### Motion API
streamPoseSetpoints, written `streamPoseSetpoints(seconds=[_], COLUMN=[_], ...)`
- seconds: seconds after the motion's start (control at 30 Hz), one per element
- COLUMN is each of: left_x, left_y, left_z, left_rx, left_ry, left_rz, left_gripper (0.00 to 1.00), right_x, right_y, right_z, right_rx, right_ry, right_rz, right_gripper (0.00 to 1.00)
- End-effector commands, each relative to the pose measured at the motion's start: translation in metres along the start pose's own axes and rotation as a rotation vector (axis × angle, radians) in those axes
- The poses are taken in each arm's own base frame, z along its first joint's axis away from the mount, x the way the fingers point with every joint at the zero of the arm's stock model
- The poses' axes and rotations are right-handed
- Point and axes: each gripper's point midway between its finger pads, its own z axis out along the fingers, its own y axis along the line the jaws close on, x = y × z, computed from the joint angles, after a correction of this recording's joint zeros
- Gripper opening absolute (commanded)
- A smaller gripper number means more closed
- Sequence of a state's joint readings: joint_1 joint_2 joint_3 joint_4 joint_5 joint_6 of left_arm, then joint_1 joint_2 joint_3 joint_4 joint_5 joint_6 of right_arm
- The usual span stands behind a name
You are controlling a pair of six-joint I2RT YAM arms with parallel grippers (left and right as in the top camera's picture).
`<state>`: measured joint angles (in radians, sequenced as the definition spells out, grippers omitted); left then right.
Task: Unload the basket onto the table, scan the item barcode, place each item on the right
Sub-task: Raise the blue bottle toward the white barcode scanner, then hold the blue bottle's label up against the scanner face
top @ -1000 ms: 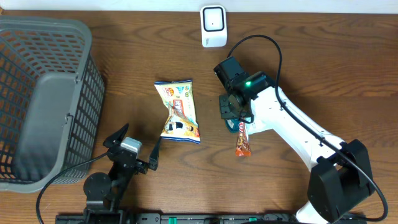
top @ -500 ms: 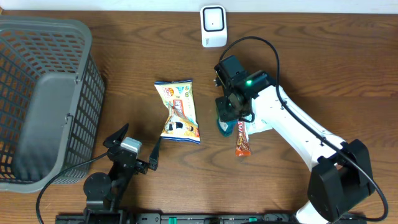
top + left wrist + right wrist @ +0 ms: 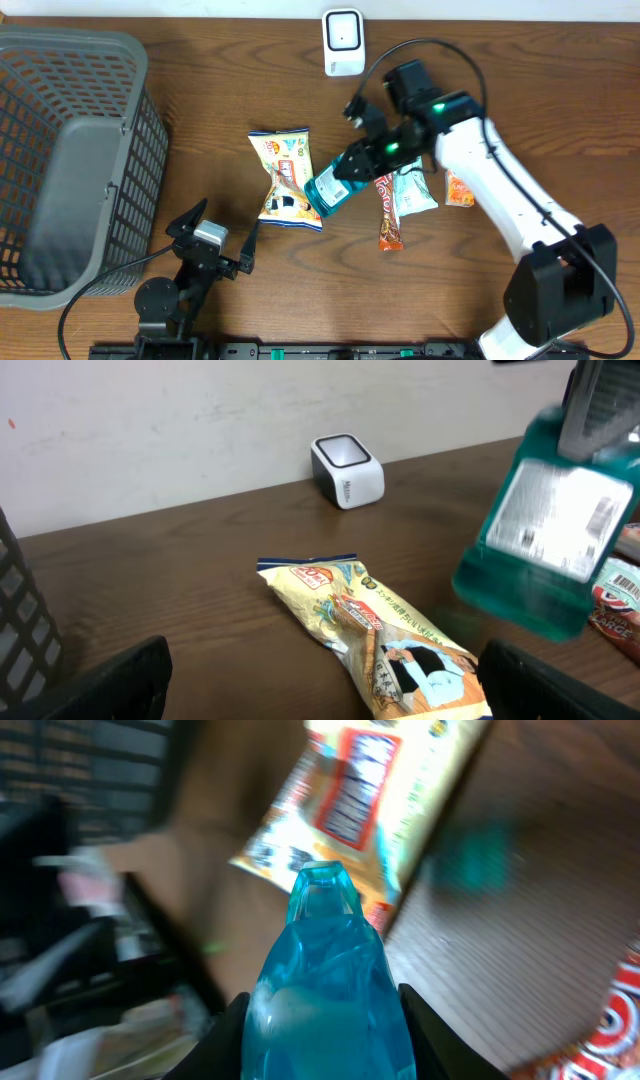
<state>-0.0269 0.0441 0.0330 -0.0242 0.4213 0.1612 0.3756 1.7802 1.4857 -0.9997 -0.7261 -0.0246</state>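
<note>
My right gripper point(image 3: 362, 163) is shut on a translucent teal bottle point(image 3: 327, 190) and holds it above the table, tilted toward the left. In the right wrist view the bottle point(image 3: 325, 985) fills the space between my two dark fingers point(image 3: 231, 1023). The left wrist view shows the bottle point(image 3: 545, 545) blurred at the right, its pale label facing that camera. The white barcode scanner point(image 3: 342, 42) stands at the table's back edge. My left gripper point(image 3: 218, 236) rests open near the front edge, with nothing between its fingers point(image 3: 125, 678).
A yellow snack bag point(image 3: 286, 180) lies just left of the bottle. A red-orange bar point(image 3: 389, 218), a white-green packet point(image 3: 412, 190) and an orange packet point(image 3: 459, 189) lie under the right arm. A grey basket point(image 3: 70, 160) fills the left side.
The right gripper closed on the teal bottle and lifted it off the table, tilting it leftward. The arm swung right, uncovering two packets. The left arm has not moved.
</note>
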Motion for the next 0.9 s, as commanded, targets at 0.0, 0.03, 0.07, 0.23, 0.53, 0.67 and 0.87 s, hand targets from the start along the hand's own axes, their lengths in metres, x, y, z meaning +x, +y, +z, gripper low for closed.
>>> streamPoseSetpoints(seconds=[0.0,0.03,0.07,0.23,0.53,0.67,0.87], left_x=[0.017,0.017,0.017,0.017,0.017,0.017,0.017], left_y=[-0.003,-0.003,-0.003,-0.003,-0.003,-0.003,-0.003], left_z=[0.002,0.002,0.002,0.002,0.002,0.002,0.002], left_rx=[0.018,0.018,0.018,0.018,0.018,0.018,0.018], left_ry=[0.039,0.039,0.039,0.039,0.039,0.039,0.039], left_rz=[-0.018,-0.018,-0.018,-0.018,-0.018,-0.018,-0.018], left_gripper=[0.98,0.98,0.98,0.98,0.98,0.98,0.98], right_x=[-0.017,-0.018,-0.019,-0.022,-0.022,-0.021,-0.019], right_y=[0.045,0.045,0.045,0.055,0.067,0.067,0.068], right_z=[-0.035,-0.040,-0.043,-0.059,-0.066,-0.065,-0.066], right_rx=[-0.324,-0.348,-0.364,-0.475,-0.554,-0.556,-0.562], right_ry=[-0.106,-0.121,-0.132,-0.170,-0.186,-0.180,-0.178], right_rz=[-0.123,-0.129,-0.132,-0.124,-0.150,-0.140,-0.142], right_gripper=[0.12,0.11,0.11,0.08,0.07,0.08,0.07])
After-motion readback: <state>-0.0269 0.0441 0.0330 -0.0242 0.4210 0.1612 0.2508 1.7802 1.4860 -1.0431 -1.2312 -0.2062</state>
